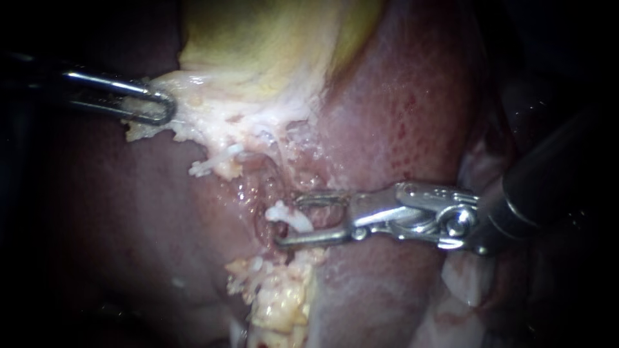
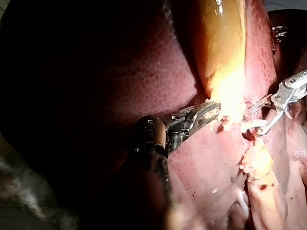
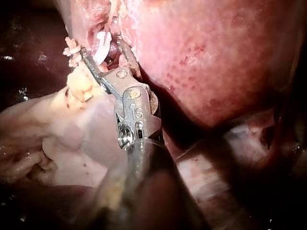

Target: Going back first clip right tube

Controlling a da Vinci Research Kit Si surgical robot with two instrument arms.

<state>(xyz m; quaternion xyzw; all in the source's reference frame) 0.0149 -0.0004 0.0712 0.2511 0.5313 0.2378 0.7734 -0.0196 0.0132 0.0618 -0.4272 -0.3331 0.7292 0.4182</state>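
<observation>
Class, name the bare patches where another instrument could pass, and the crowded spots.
Free: bare liver below the left instrument, left of the white clip; and more liver between gallbladder and right instrument. Crowded: around the clip, straddled by the right instrument, and the gallbladder's pale edge, gripped by the left instrument.

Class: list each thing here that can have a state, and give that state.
left instrument: jaws shut on the gallbladder, at its pale edge.
right instrument: jaws open around the clip.
clip: in place, not gripped.
gallbladder: gripped at its edge.
</observation>
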